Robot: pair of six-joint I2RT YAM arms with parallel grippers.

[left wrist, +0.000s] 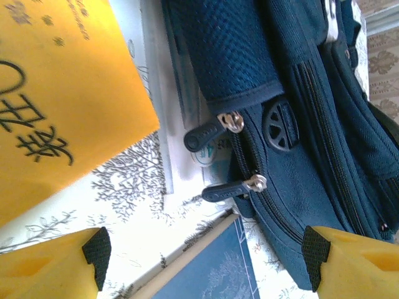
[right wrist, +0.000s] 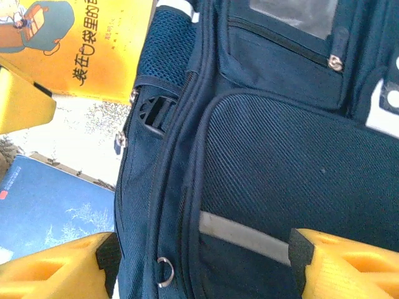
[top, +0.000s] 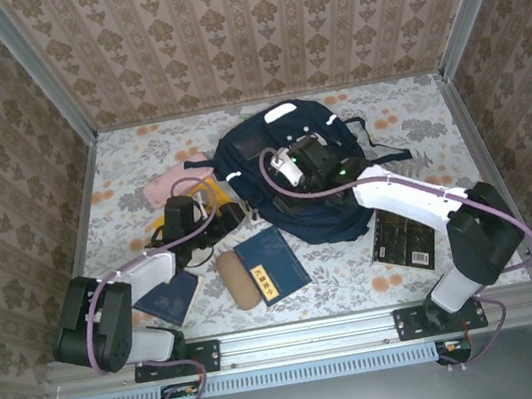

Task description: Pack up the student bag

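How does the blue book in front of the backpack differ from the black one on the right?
The blue book bears a yellow label; the black book is darker. The blue book lies in full view, the black book partly under the right arm. Both lie flat on the table, outside the student bag.

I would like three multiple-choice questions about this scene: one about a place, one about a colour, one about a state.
1. Relative to the student bag, the black book lies: A left; B right; C on top.
2. The book with big black characters is: A yellow; B green; C white.
3. The left hand is: A open; B shut on a zip; C shut on a book.
Answers: B, it lies near the right arm; A, its cover is yellow; A, its fingers stand wide apart.
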